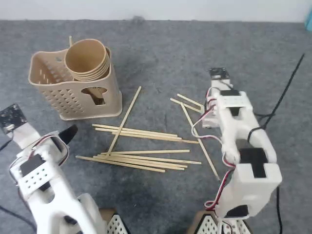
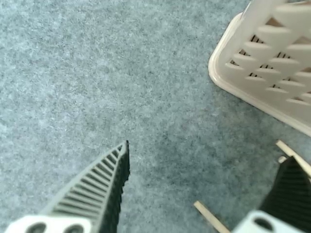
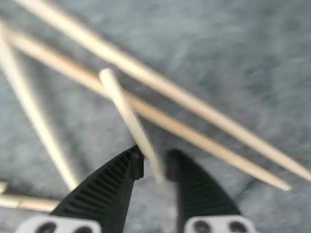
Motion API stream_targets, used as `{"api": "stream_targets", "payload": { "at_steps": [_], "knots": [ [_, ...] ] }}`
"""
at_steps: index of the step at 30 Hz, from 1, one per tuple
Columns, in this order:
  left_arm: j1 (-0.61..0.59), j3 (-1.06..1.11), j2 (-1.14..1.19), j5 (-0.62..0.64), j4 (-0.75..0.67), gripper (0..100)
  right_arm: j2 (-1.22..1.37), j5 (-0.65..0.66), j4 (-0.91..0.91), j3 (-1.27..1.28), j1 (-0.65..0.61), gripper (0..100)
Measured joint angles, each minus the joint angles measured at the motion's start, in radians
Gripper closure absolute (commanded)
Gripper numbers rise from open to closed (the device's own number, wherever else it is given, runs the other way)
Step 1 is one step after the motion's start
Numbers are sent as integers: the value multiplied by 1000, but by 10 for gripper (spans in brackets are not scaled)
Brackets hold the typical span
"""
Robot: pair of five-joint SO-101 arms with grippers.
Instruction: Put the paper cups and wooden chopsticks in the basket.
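Presently the right gripper (image 3: 154,167) is closing on one wooden chopstick (image 3: 121,99), close above the grey carpet (image 1: 161,58). The left gripper (image 2: 204,170) hangs released, its jaws wide apart, just beside the basket (image 1: 53,90). The paper cups (image 1: 87,58) stand stacked inside the basket, and the other chopsticks (image 1: 141,158) lie scattered on the carpet.

I get bright, soft, even light from above; the basket (image 1: 73,100) at ten o'clock and the chopsticks (image 1: 141,161) cast thin, tight shadows.

Parted jaws over carpet (image 2: 97,73), basket (image 2: 262,63) near.
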Motion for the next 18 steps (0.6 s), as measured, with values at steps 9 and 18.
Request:
{"api": "stream_targets", "payload": {
  "at_steps": [9,18],
  "knots": [
    [0,11,0,0,-25,563,-46,2,296,-129,3,990],
    [0,11,0,0,-25,563,-537,2,578,-143,-14,990]
  ]
}}
